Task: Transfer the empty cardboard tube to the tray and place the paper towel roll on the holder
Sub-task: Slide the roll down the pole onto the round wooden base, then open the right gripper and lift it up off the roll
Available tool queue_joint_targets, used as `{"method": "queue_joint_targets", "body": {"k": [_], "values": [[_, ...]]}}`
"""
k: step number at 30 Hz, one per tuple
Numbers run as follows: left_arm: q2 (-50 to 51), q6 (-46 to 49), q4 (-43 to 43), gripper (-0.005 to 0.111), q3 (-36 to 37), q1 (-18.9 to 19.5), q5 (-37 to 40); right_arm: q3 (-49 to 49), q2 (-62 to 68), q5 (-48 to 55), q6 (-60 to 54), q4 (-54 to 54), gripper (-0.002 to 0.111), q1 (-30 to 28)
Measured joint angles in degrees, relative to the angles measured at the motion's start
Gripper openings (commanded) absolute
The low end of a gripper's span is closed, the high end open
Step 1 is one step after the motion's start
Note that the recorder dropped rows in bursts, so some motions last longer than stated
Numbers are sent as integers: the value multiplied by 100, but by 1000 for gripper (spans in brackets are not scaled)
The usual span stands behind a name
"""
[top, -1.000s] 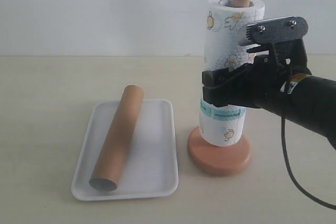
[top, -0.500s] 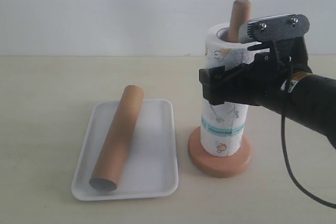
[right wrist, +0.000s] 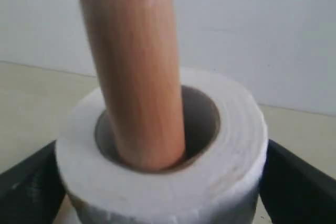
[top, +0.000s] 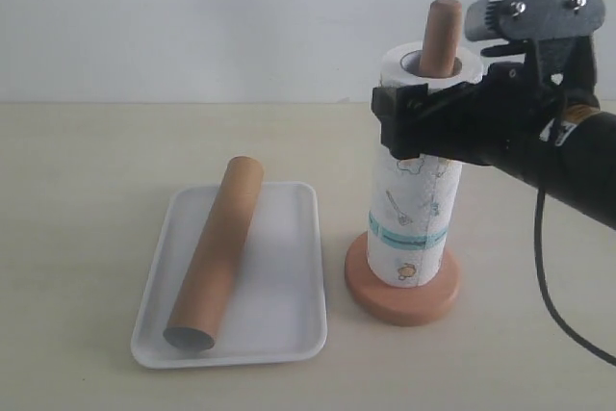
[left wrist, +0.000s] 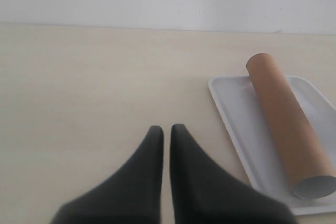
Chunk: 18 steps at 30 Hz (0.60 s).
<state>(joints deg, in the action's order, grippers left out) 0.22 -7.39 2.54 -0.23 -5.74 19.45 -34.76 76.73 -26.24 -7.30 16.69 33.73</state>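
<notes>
Looking at your right gripper (top: 395, 117): jaws spread, released, flanking the top of the paper towel roll (top: 412, 209).
Roll: upright on the holder (top: 401, 297), dowel poking out above.
Your left gripper (left wrist: 165, 135): clenched, empty, near the tray (left wrist: 236, 124).
Tray: the empty cardboard tube (top: 217, 252) lies in it.

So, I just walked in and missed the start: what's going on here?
The right gripper has its jaws spread either side of the top of the roll, which is threaded right down onto the holder. The tube lies in the tray. The left gripper is shut, over the table beside the tray. Both jobs look done.
</notes>
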Motion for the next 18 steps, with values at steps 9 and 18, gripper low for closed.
{"method": "queue_joint_targets", "body": {"k": [9,18], "values": [[0,0,0,4,0,0,0,0,-1085,509,-163,0,88,0],[0,0,0,4,0,0,0,0,-2269,1100,-163,23,88,0]]}}
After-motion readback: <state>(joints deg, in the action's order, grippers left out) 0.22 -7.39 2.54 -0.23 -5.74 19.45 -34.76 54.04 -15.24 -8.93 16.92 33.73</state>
